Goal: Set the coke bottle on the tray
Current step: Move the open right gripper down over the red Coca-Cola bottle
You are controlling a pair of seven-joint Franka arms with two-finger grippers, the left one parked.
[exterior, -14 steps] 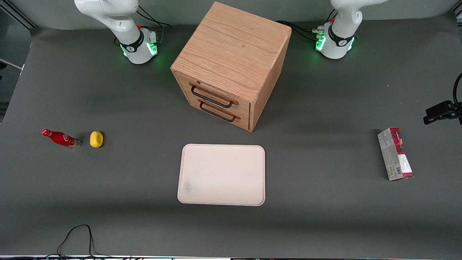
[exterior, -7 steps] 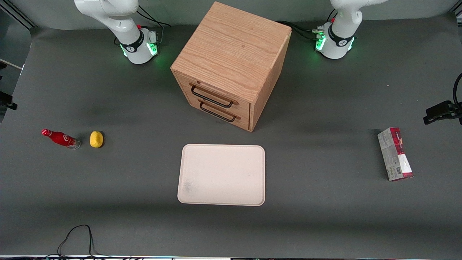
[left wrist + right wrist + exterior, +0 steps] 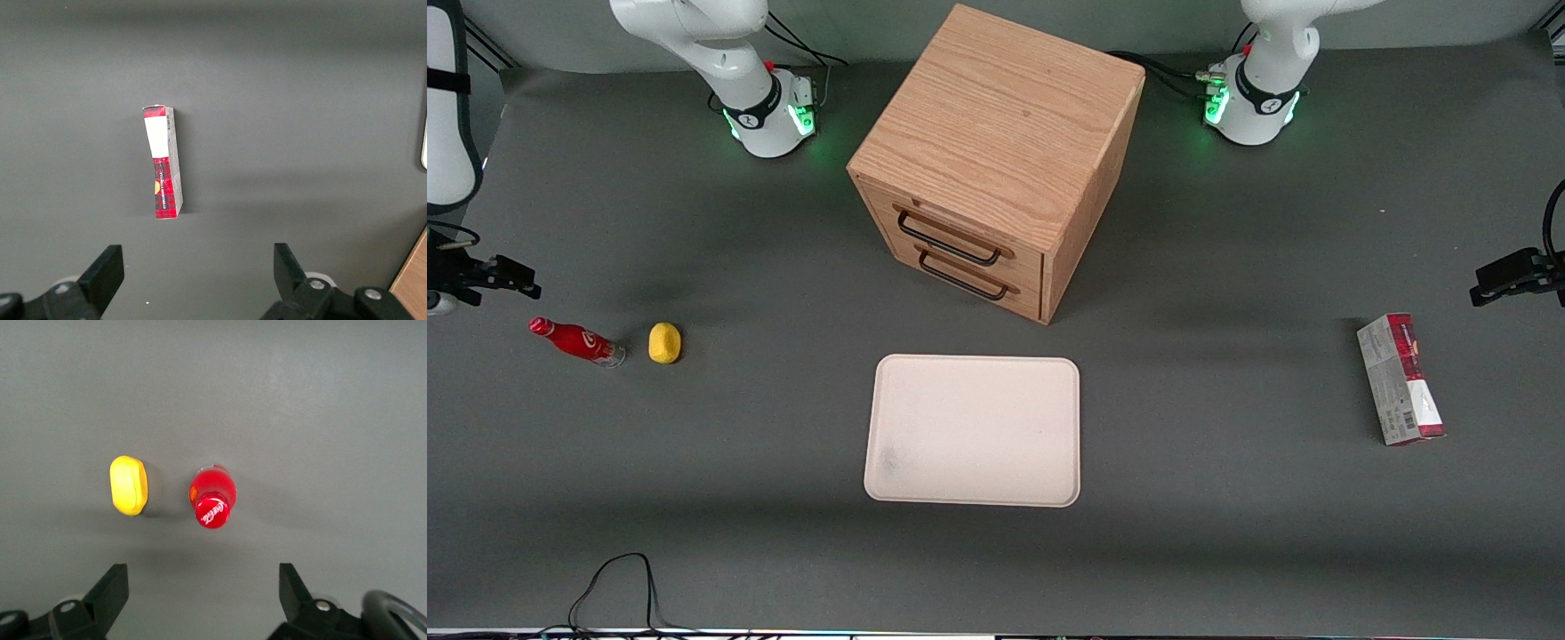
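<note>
We see the coke bottle (image 3: 575, 341) standing upright on the grey counter (image 3: 1227, 533) toward the working arm's end, with a yellow lump (image 3: 664, 343) just beside it and apart from it. The tray (image 3: 974, 430) lies flat well apart from both, in front of the wooden cabinet (image 3: 996, 160), nearer the front camera. Our gripper (image 3: 203, 593) hangs above the coke bottle (image 3: 212, 497), its fingers (image 3: 110, 593) spread wide and holding nothing. A red-and-grey carton (image 3: 1400, 379) rests toward the parked arm's end.
</note>
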